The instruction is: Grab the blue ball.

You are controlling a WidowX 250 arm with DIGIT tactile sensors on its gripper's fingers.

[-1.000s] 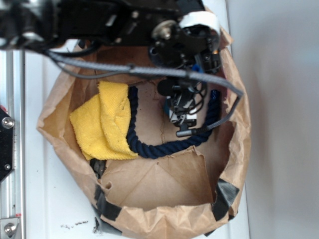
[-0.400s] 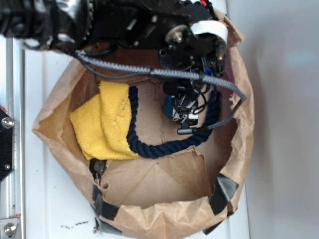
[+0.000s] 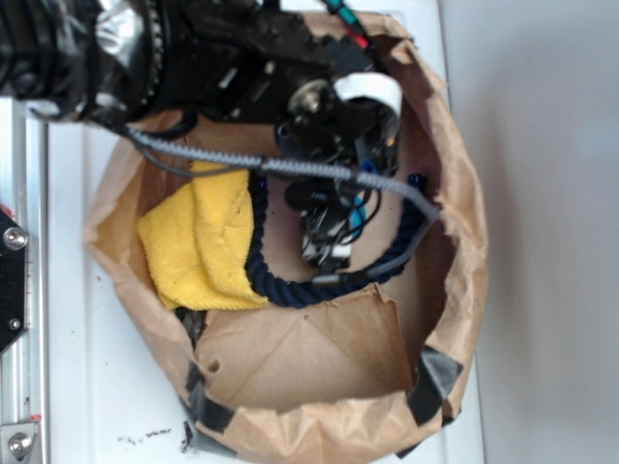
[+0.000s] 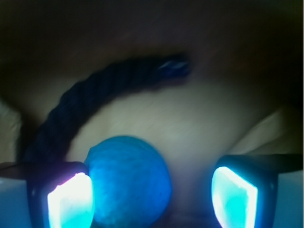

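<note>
In the wrist view the blue ball (image 4: 128, 180) lies between my gripper's (image 4: 152, 195) two fingers. It sits right against the left fingertip (image 4: 69, 199), and a gap separates it from the right fingertip (image 4: 233, 195). The jaws stand wide apart, so the gripper is open. From the exterior view the gripper (image 3: 327, 253) reaches down into the brown paper bag (image 3: 290, 425). The arm covers most of the ball there, leaving only a sliver of teal (image 3: 359, 220).
A dark navy rope (image 3: 290, 290) curves round the gripper on the bag floor and arcs behind the ball (image 4: 80, 102). A folded yellow cloth (image 3: 198, 242) lies at the bag's left. The bag's crumpled walls close in on all sides.
The arm has shifted left and lowered inside the bag. The ball, visible beside the fingers 0.4 s ago, is now mostly covered. The bag's rim has shifted shape.
</note>
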